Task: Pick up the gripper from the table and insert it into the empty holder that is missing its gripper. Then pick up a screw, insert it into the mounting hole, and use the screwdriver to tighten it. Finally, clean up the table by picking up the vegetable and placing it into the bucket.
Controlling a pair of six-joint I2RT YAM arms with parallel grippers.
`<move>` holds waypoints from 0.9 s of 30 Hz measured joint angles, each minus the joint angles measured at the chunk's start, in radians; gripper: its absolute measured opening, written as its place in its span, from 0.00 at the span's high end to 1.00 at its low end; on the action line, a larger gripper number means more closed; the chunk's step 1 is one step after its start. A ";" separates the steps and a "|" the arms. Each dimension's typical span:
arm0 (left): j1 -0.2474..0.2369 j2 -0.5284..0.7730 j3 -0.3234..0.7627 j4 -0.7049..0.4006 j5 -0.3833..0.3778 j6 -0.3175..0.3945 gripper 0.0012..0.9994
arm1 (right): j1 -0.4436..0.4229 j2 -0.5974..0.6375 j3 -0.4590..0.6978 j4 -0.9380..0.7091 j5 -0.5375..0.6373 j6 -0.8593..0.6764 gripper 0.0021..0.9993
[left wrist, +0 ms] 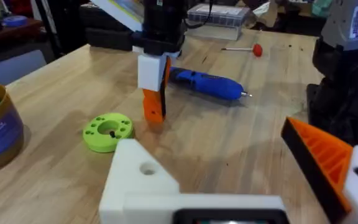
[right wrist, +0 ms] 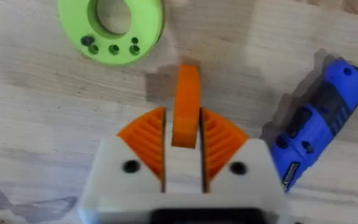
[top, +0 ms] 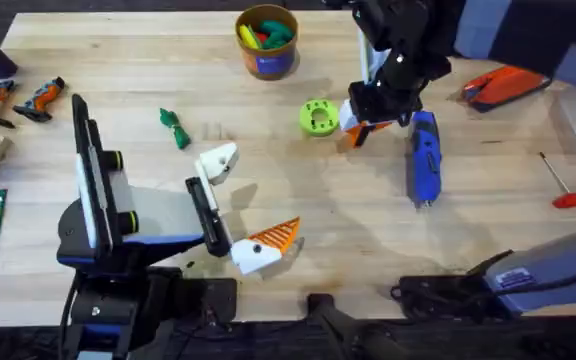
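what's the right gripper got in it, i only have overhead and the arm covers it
Observer: In the right wrist view the right gripper is shut on the orange gripper piece, which is clamped between its ribbed pads.
Operator: can you see a screw hole on the empty holder
Observer: Yes. The left wrist view shows a round hole in the face of the white holder.

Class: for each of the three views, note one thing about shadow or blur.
Overhead: the right arm is dark and blurred.
Left wrist: the near white holder is soft.
Right wrist: the gripper casts a faint shadow on the table.
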 joint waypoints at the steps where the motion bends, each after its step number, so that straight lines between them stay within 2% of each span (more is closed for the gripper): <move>1: 0.000 0.000 0.000 0.000 0.000 0.000 0.01 | 0.000 0.000 0.000 0.000 0.000 -0.002 0.73; 4: 0.000 0.000 0.000 0.000 0.000 0.000 0.01 | 0.000 0.000 0.000 0.002 -0.002 0.000 0.95; 5: 0.000 0.000 0.000 0.000 0.000 0.000 0.01 | 0.000 0.000 0.000 0.003 -0.002 -0.002 0.98; 11: 0.000 0.000 0.000 0.000 0.000 0.000 0.01 | -0.002 0.000 0.000 -0.003 -0.003 -0.003 0.99; 15: 0.000 0.000 0.000 0.000 0.000 0.000 0.01 | -0.002 0.000 0.021 -0.083 -0.003 -0.003 0.99; 21: 0.000 0.000 0.000 0.000 0.000 0.000 0.01 | -0.002 -0.004 0.153 -0.189 -0.008 -0.003 0.99; 27: 0.000 0.000 0.000 0.000 0.000 0.000 0.01 | -0.016 -0.110 0.200 -0.178 -0.059 -0.003 0.99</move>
